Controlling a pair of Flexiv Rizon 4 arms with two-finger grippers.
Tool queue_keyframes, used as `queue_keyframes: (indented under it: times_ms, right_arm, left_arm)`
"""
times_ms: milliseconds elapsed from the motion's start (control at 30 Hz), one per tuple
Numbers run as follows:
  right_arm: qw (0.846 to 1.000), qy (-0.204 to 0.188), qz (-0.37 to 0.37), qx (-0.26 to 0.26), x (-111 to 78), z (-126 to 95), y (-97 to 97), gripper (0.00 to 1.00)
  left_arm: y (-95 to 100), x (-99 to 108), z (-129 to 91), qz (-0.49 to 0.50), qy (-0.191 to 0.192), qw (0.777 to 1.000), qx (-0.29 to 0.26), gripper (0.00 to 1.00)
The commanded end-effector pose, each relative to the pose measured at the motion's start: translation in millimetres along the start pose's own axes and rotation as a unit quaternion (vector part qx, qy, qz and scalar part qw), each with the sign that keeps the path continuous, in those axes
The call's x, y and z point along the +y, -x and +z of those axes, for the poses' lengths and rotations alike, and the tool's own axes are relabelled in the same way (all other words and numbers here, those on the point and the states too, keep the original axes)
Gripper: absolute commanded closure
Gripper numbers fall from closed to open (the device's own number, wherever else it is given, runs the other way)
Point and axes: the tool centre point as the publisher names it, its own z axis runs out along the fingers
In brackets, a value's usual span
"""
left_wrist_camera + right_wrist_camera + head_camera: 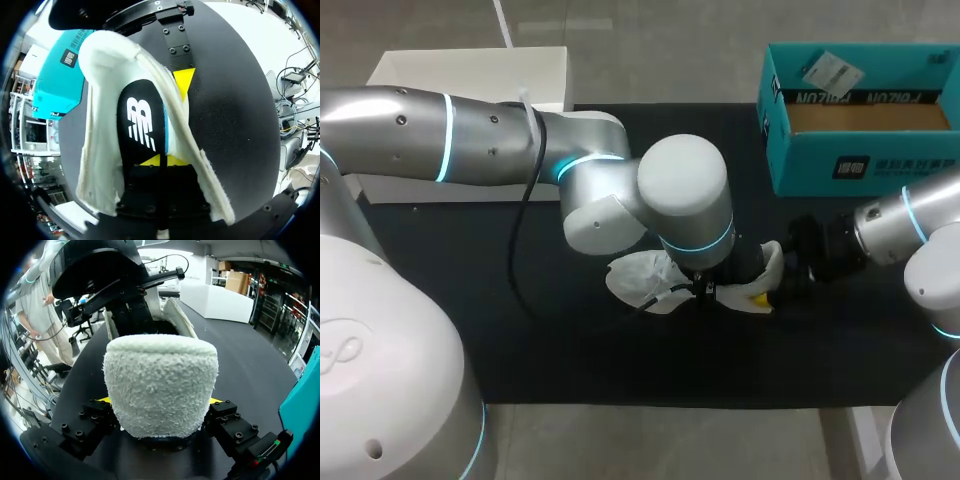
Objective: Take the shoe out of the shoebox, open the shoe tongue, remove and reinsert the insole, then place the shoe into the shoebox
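Shoe (160, 385) clamped at heel by right tool (160, 402); left tool (161, 161), closed, touches insole (142, 125)

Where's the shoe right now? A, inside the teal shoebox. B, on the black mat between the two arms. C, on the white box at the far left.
B: the white shoe lies on the black mat, outside the teal shoebox, with its heel gripped in the right jaws.
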Motion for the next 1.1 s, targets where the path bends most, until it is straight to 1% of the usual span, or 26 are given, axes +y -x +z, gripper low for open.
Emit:
queue_keyframes:
  times_ms: [33, 167, 333, 533, 733, 1000, 1100]
  right_arm:
    - [1.0, -0.002, 0.0, 0.0, -1.0, 2.2, -3.3, 1.0]
    - [1.0, -0.002, 0.0, 0.0, -1.0, 2.2, -3.3, 1.0]
    - [1.0, -0.002, 0.0, 0.0, -1.0, 2.2, -3.3, 1.0]
    - [1.0, -0.002, 0.0, 0.0, -1.0, 2.2, -3.3, 1.0]
    - [1.0, -0.002, 0.0, 0.0, -1.0, 2.2, -3.3, 1.0]
    - [1.0, -0.002, 0.0, 0.0, -1.0, 2.2, -3.3, 1.0]
    - [1.0, -0.002, 0.0, 0.0, -1.0, 2.2, -3.3, 1.0]
  left_arm:
    - [4.2, 0.8, 30.6, -0.01, -0.003, 1.0, 0.002, 1.0]
    - [7.0, -1.8, 18.8, -0.032, -0.005, 0.999, 0.007, 1.0]
    - [15.0, -2.2, 5.1, -0.053, -0.007, 0.999, 0.011, 1.0]
    - [23.2, 0.7, -10.5, -0.071, -0.011, 0.997, 0.02, 1.0]
    - [31.4, 6.6, -21.6, -0.097, -0.016, 0.995, 0.027, 1.0]
    - [39.9, 7.8, -38.9, -0.149, -0.041, 0.986, 0.063, 1.0]
    - [41.0, 9.8, -43.1, -0.159, -0.044, 0.984, 0.074, 1.0]
